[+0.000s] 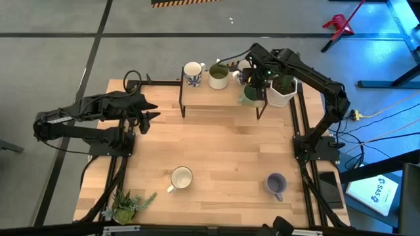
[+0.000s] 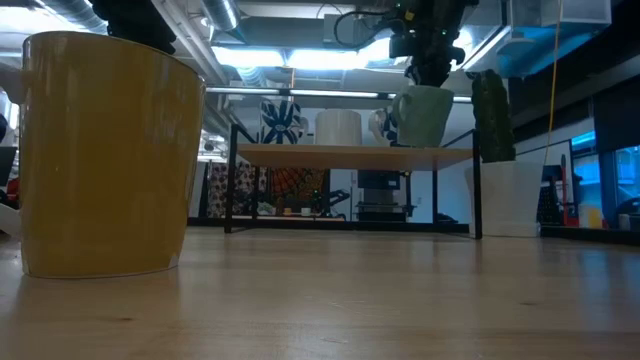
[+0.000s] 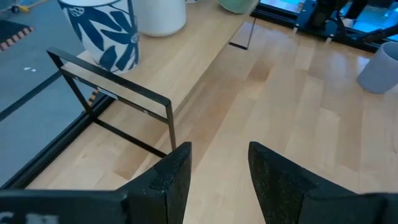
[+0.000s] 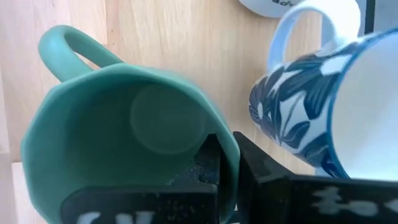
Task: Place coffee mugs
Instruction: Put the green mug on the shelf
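— Two mugs wait up front: the yellow mug [image 1: 181, 177] and the lavender mug [image 1: 275, 184]. Farther back?
— On the shelf [image 1: 223, 97], the right gripper [image 4: 225, 167] pinches the teal mug [image 4: 124, 124], hemmed in by a blue-patterned mug [image 4: 311, 112]; the left gripper [image 3: 217, 171] gapes, empty.

Room looks like a workshop or lab. Grey concrete floor [image 1: 59, 26] with dark seams, and a yellow-black hazard strip [image 1: 185, 2] at the far edge. The tabletop [image 1: 223, 151] is pale wood planks on a black frame. A red dustpan [image 1: 338, 25] sits on the floor off to one side, cables [image 1: 387, 108] trailing near it. From table height you see ceiling ducts [image 2: 250, 75], bright strip lights [image 2: 330, 58] and bluish windows [image 2: 610, 150].
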Tool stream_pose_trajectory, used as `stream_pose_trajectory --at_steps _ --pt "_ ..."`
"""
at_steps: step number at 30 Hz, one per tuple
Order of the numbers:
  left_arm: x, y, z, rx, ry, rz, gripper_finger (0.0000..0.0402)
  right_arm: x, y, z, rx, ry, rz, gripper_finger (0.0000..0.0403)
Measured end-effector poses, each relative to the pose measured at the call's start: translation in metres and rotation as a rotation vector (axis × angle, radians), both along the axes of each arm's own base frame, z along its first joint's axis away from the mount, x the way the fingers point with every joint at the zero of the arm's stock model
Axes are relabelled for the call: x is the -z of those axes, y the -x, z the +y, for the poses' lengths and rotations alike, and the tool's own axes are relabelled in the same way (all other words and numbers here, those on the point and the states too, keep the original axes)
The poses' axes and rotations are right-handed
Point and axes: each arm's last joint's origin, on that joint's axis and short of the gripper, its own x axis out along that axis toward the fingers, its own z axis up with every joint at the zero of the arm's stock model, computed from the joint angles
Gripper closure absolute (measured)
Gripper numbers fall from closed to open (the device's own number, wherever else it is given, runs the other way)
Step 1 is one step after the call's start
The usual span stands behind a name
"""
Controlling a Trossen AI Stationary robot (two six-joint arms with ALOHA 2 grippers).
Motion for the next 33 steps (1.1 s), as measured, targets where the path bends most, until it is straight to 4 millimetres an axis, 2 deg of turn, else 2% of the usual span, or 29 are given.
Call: stream_pose_trajectory --at_steps 33 --pt "0.0 0.0001 0.0002 -0.017 0.014 -0.008 0.0248 -0.0013 -0.004 -0.0047 0.014 0.09 -0.005 0.0272"
